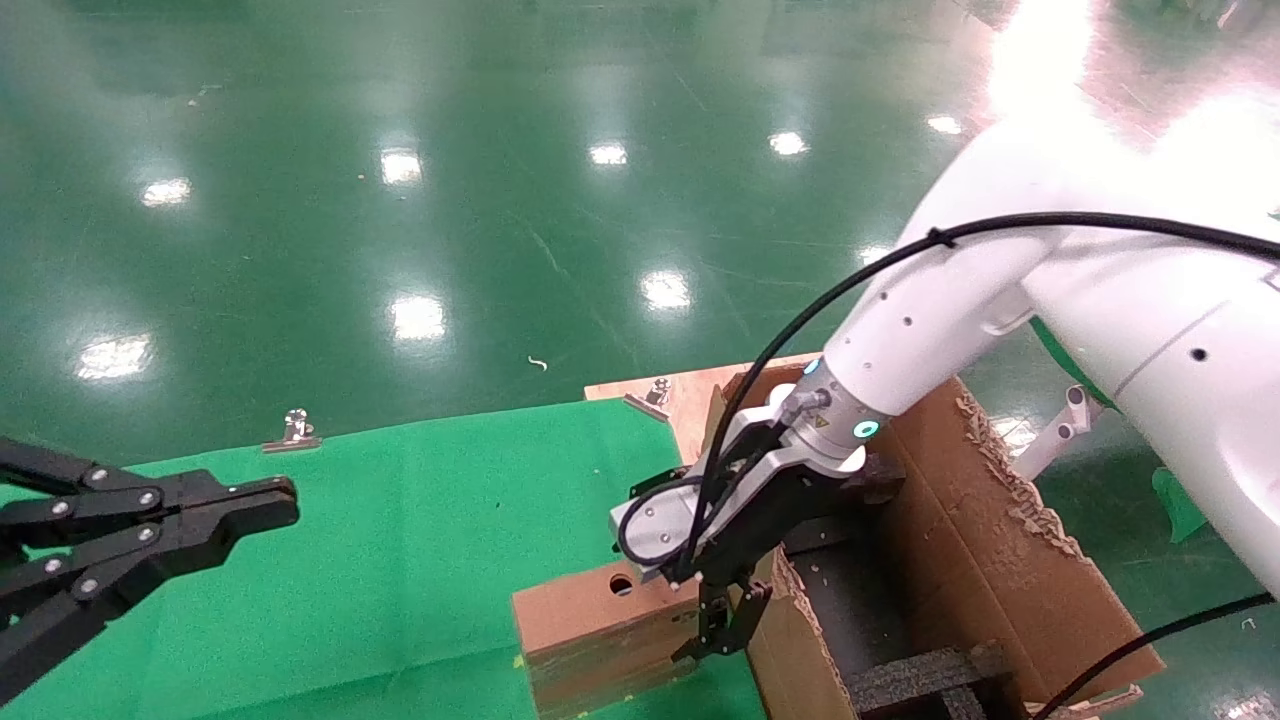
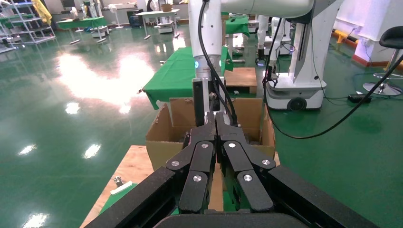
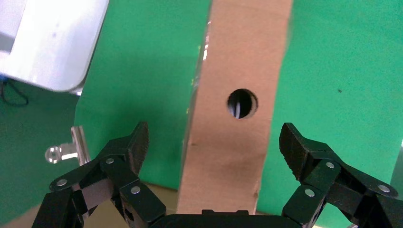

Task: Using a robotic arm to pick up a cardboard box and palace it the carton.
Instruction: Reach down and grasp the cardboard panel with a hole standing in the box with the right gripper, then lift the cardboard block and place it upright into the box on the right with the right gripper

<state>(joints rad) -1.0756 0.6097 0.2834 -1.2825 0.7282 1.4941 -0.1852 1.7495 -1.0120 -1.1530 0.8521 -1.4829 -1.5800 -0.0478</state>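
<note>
cardboard box (image 1: 600,625): on the green cloth (image 1: 420,540), just beside the carton (image 1: 990,560); near end cut off by the head view's lower edge, far end partly hidden behind the right gripper (image 1: 722,625). 1 round hole in its top face. right gripper: fingers spread wide, straddling the box, neither finger touching it. left gripper (image 1: 285,500): fingers pressed together, holding nothing, above the cloth well apart from the box.
</note>
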